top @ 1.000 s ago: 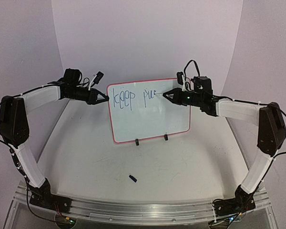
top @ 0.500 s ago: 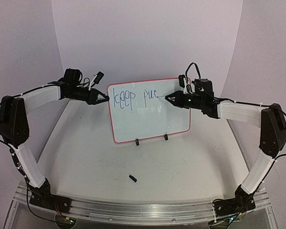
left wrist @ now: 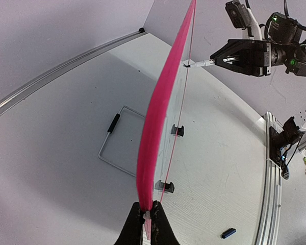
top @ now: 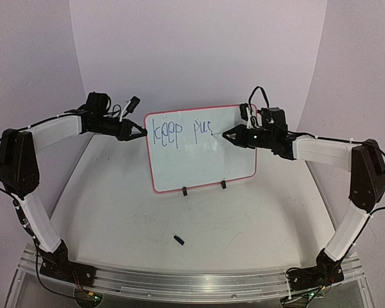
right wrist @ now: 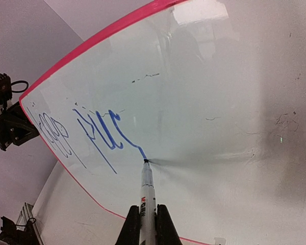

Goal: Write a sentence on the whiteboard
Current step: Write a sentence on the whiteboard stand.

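The whiteboard [top: 205, 163] stands upright on the table, white with a pink rim. Blue lettering of the sentence [top: 173, 133] runs along its top and reads "keep pu" plus a fresh trailing stroke [right wrist: 99, 132]. My left gripper [top: 143, 132] is shut on the board's left rim; in the left wrist view the fingers [left wrist: 147, 217] pinch the pink edge [left wrist: 158, 127]. My right gripper [top: 226, 135] is shut on a white marker [right wrist: 147, 189]. The marker's tip touches the board at the end of the last blue stroke.
A dark blue marker cap [top: 178, 240] lies on the table in front of the board. Two black clip feet [top: 185, 190] hold the board's lower edge. A wire stand [left wrist: 109, 153] lies behind the board. An aluminium rail [top: 192, 282] runs along the near edge.
My right gripper has shifted slightly right and down with the marker, adding a stroke after "pu". The left gripper and the board have not moved.
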